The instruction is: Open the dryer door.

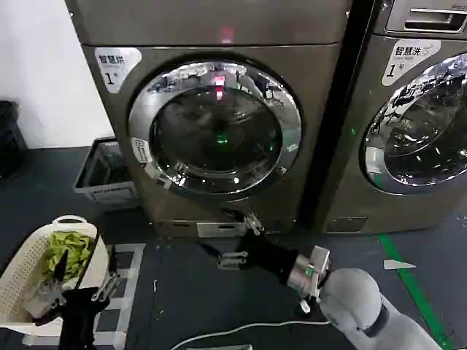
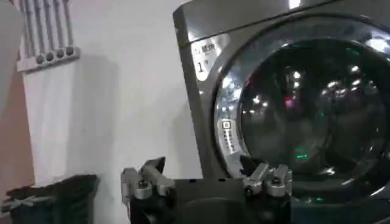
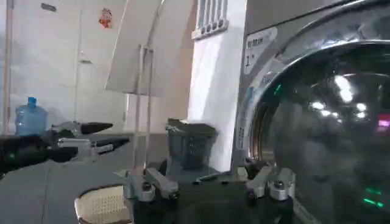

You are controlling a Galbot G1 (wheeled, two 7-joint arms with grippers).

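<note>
The dryer (image 1: 219, 29) stands straight ahead, its round glass door (image 1: 215, 127) with a chrome ring shut flat against the front. My right gripper (image 1: 239, 239) hangs open low in front of the machine, just below the door's bottom edge, with nothing between its fingers. In the right wrist view the door (image 3: 323, 128) is close beside the open right gripper (image 3: 210, 176). My left gripper (image 1: 80, 281) is open at the lower left, over the floor by a white basket. The left wrist view has the left gripper (image 2: 207, 173) facing the door (image 2: 304, 109) from farther off.
A second machine (image 1: 416, 124) stands to the right. A grey crate (image 1: 102, 175) sits on the floor by the wall, left of the dryer. The white basket (image 1: 22, 270) holds green cloth. A white cable (image 1: 219, 332) and green tape (image 1: 408, 277) lie on the dark floor.
</note>
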